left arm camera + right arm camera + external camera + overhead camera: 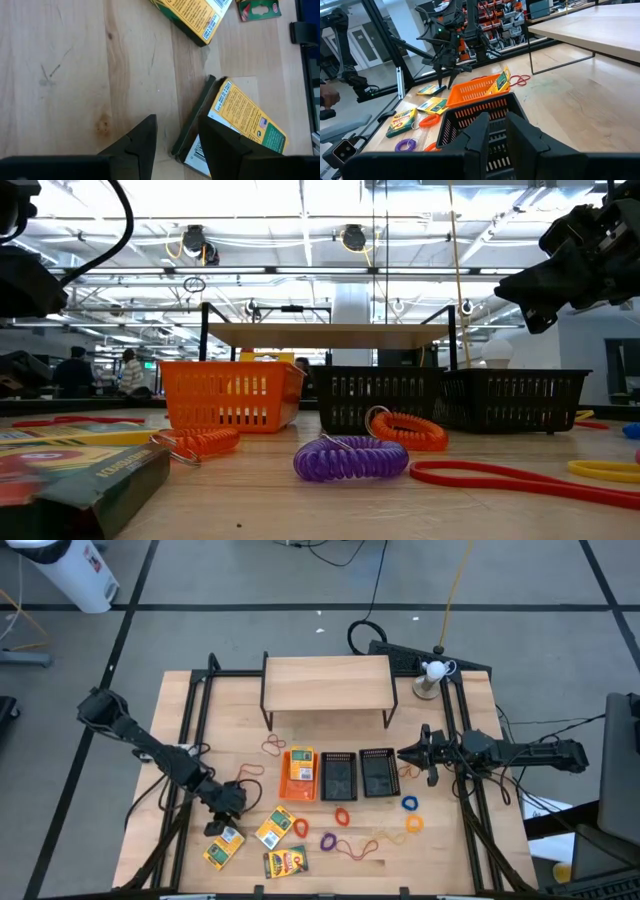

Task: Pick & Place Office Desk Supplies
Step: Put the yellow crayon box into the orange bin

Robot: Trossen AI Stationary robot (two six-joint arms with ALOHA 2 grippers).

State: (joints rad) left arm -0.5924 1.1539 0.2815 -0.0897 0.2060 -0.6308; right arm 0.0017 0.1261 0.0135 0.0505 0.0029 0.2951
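The left gripper [222, 826], fingers spread, is straddling the edge of a crayon box [240, 127] lying on the counter [440, 850]; closing and lifting toward the orange tray [299, 775] likely follows, while the right gripper [412, 758], fingers narrowly parted and empty, is hovering beside the black mesh trays [377, 772].

Bright even overhead light, soft shadows; ceiling glare, blurred low-view foreground

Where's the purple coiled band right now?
In the high view, the purple coiled band lies near the table's front edge, between a yellow-and-green crayon box and the red rubber-band loop.

Orange tray [299, 776] — black mesh trays [358, 774]
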